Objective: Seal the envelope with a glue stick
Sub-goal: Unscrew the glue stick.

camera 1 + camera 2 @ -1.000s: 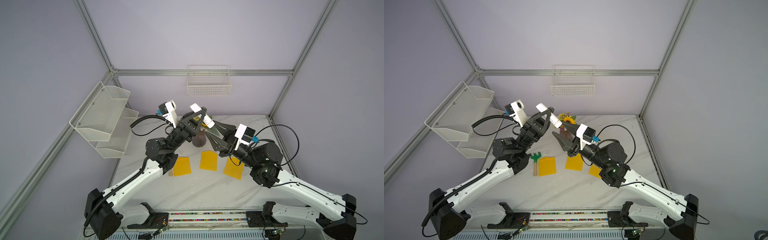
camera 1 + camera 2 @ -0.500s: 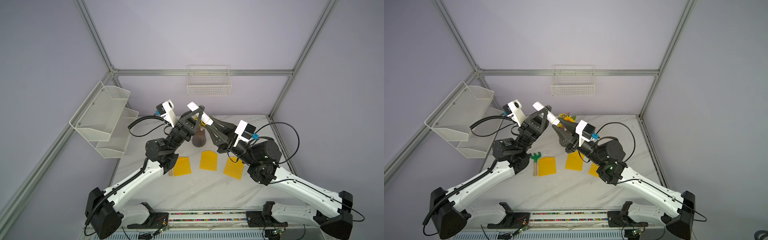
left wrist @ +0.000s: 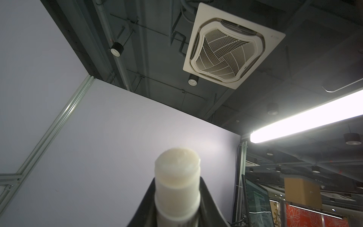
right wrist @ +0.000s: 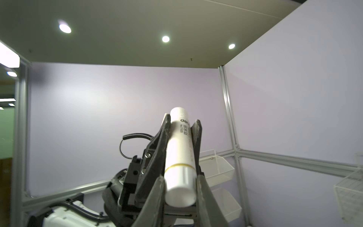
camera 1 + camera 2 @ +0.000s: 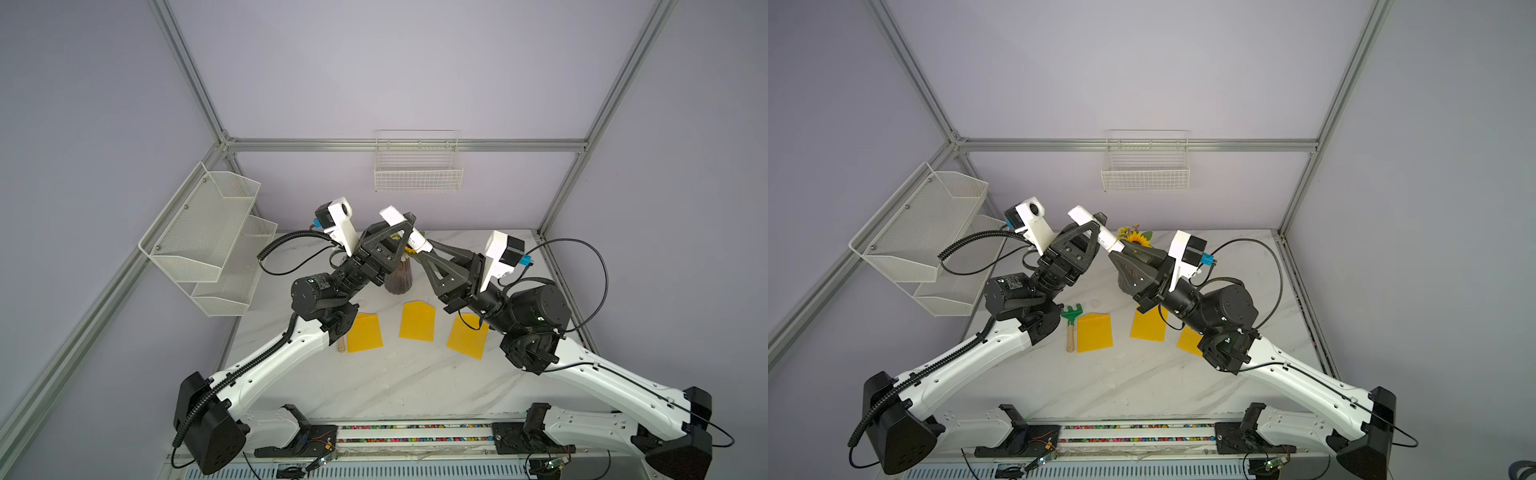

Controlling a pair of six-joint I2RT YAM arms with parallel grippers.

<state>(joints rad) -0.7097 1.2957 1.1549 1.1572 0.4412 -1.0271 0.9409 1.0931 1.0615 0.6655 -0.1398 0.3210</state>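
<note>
**Table** (image 5: 395, 386): white marble top, seen in both top views; carries three envelopes, a vase and a toy rake.

**Mesh shelf** (image 5: 199, 232): two white tiers, fixed to the left wall.

**Wire basket** (image 5: 417, 174): white, hung on the far wall.

**Left pincer** (image 5: 402, 227): raised over the far middle of the table, clamped on the body of the glue stick (image 5: 394, 217).

**Right pincer** (image 5: 426, 250): raised opposite, tip to tip with the left one, clamped on the right-hand end of the same stick; in the right wrist view (image 4: 179, 180) grips just short of a thin yellowish ring.

**Left envelope** (image 5: 365, 333), **middle envelope** (image 5: 417, 322), **right envelope** (image 5: 467, 336): yellow, flat on the table in a row, apart from one another; the right one partly hidden under the right arm.

**Vase** (image 5: 398, 282): dark, ribbed, upright with a sunflower, far of the middle envelope, below the two pincers.

**Rake** (image 5: 1071, 320): green head, wooden handle, flat on the table just left of the left envelope.

**Glue stick** (image 4: 179, 149): white cylinder with printed label, clear of the table, slanted, held in the air by both pincers above the vase; in the left wrist view (image 3: 177, 176) shows a whitish stepped end protruding past the dark fingers.
</note>
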